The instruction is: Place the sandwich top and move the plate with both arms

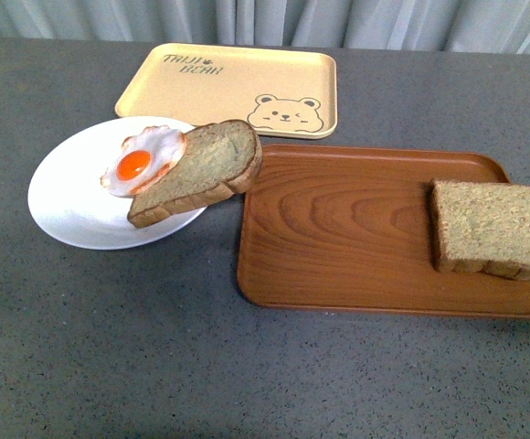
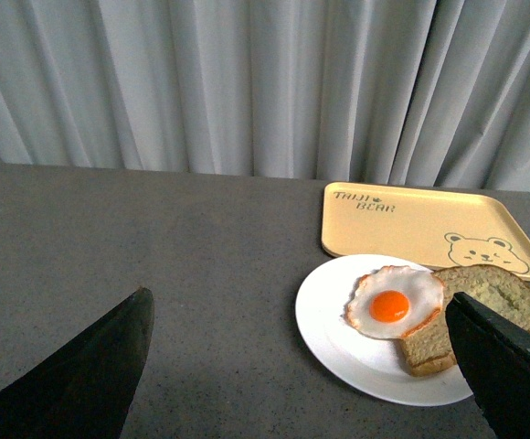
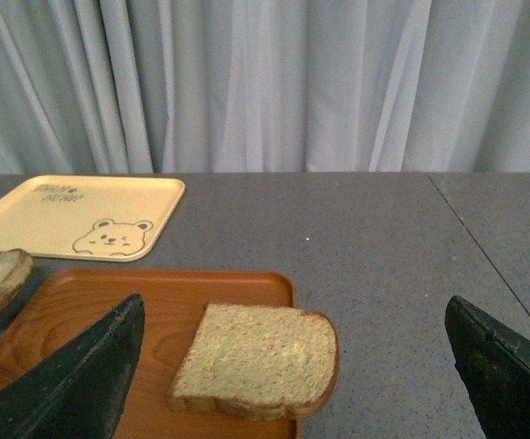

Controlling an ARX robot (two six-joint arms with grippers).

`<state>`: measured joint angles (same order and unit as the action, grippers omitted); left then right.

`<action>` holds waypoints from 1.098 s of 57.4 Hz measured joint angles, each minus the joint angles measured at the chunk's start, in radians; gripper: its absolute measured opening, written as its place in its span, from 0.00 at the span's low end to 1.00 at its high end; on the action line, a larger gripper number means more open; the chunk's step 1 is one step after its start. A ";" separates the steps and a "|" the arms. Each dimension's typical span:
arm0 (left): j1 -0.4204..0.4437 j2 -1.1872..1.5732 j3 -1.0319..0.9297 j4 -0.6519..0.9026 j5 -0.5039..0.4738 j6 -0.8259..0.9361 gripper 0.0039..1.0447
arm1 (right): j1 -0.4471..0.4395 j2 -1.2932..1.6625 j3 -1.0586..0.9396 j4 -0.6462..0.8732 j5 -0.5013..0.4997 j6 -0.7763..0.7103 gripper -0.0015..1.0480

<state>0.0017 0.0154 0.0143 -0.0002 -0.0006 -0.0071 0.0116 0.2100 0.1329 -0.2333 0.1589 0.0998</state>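
Left hand and right hand wide; sandwich top on wood tray beside plate.

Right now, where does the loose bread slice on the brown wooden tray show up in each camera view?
Front view: the bread slice lies far right, on the right end of the brown tray.
Left wrist view: not in it; the other slice there rests on the plate.
Right wrist view: close to the camera, overhanging the brown tray's edge.
Shared landmark: the yellow bear tray.
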 joint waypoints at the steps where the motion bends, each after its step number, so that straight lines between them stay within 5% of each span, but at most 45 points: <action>1: 0.000 0.000 0.000 0.000 0.000 0.000 0.92 | -0.018 0.079 0.026 -0.014 0.005 0.020 0.91; 19: 0.000 0.000 0.000 0.000 0.000 0.000 0.92 | -0.266 0.975 0.243 0.415 -0.249 0.061 0.91; 35: 0.000 0.000 0.000 0.000 0.000 0.000 0.92 | -0.270 1.418 0.375 0.575 -0.315 0.092 0.91; 50: 0.000 0.000 0.000 0.000 0.000 0.000 0.92 | -0.186 1.619 0.475 0.671 -0.340 0.209 0.91; 63: 0.000 0.000 0.000 0.000 0.000 0.000 0.92 | -0.165 1.656 0.488 0.680 -0.343 0.244 0.59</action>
<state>0.0017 0.0154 0.0143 -0.0002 -0.0002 -0.0067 -0.1532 1.8656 0.6209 0.4469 -0.1837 0.3435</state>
